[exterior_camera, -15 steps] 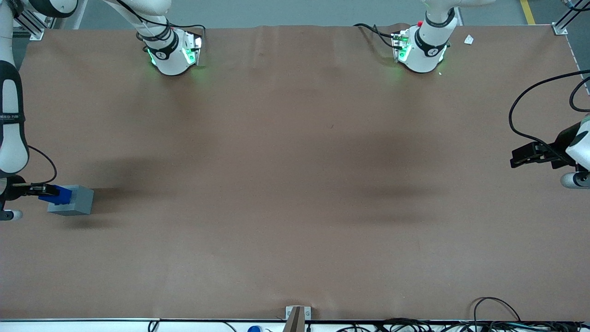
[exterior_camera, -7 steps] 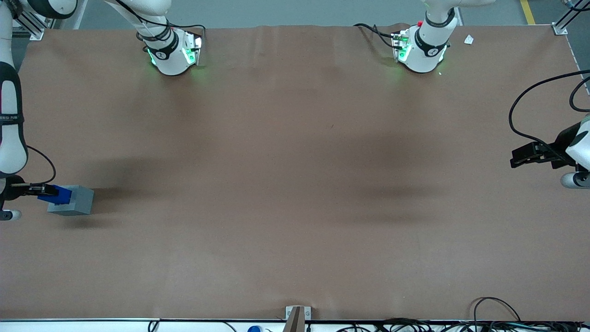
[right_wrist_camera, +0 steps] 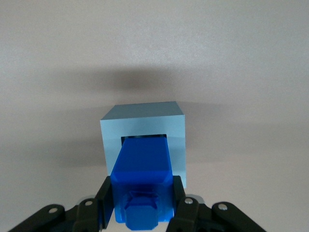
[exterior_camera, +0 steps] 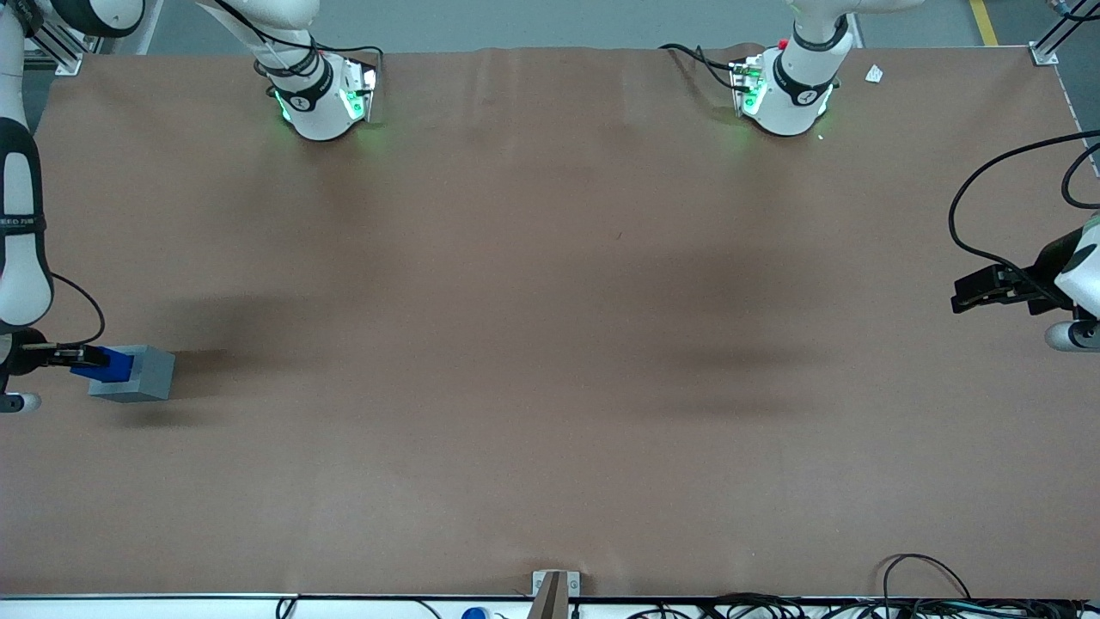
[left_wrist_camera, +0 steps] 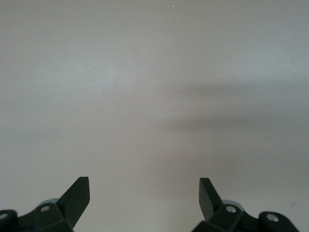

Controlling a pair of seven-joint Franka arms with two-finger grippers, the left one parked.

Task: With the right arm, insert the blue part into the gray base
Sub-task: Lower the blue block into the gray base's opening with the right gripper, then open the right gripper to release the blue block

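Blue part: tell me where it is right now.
The blue part is held in the gripper at the working arm's end of the table, directly above the gray base, its lower end at the base's recess.

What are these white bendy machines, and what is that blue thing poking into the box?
The white machines are robot arms bolted to a brown table. One picture looks down on the whole table from the front. The other two come from little cameras on each arm's wrist, so you see black fingers sticking into them.

Only the right arm is working. Its gripper is like a hand with two fingers, shut on the blue part, a small bright-blue plastic block. In the front view you can spot the gripper at the working arm's end of the table.

The box is the gray base, a cube with a square hole on top. The blue part's tip is right at that hole, pointing into it. The base sits on the table.
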